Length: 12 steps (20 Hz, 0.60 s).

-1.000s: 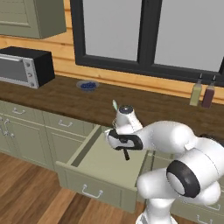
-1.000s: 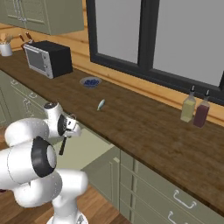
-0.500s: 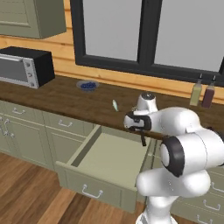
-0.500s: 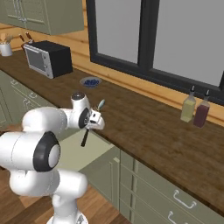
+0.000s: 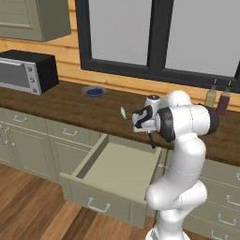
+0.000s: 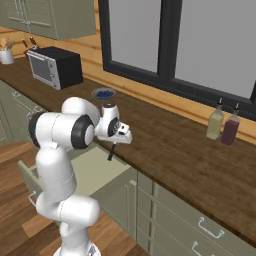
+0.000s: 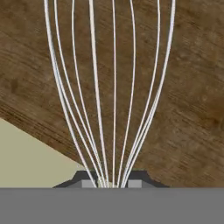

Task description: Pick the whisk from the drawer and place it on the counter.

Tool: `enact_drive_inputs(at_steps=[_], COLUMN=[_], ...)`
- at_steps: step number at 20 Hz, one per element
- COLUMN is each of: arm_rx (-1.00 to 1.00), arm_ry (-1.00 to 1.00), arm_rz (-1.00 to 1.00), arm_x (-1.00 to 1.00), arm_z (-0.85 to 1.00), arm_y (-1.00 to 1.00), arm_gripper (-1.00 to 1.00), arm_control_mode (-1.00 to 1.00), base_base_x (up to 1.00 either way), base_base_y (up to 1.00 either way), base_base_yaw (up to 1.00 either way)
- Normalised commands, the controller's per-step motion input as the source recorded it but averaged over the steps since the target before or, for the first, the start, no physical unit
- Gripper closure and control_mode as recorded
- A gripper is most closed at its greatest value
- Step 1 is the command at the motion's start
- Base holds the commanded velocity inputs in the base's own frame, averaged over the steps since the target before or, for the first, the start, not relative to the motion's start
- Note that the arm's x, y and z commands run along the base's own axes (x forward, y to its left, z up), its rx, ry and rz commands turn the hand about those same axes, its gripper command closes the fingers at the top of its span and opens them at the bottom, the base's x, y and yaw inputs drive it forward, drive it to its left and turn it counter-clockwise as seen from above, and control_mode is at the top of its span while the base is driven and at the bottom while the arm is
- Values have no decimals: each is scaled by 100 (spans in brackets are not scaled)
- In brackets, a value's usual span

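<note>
We see the open sage-green drawer [image 5: 112,173] with its smooth pale interior, then our gripper [image 5: 144,124] clamped on the whisk [image 7: 113,92] above the front edge of the dark plank counter [image 5: 89,108]. The hand view shows thin silver wires; the base views show the slim black handle hanging down.

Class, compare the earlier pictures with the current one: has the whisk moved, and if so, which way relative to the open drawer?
Yes. The whisk, held in the gripper, has risen out of the drawer and travelled toward the counter, now at its front edge.
</note>
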Motion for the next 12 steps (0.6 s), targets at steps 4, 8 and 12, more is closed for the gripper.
enact_drive_inputs(at_steps=[4,8,12], arm_rx=[-1,0,0], arm_ry=[7,0,0], arm_rz=[0,0,0], arm_x=[100,100,100], arm_z=[-58,-44,-34], arm_y=[-4,-23,-31], arm_gripper=[100,100,100], arm_control_mode=[-100,-100,-100], base_base_x=[0,0,0], base_base_y=[0,0,0], base_base_yaw=[0,0,0])
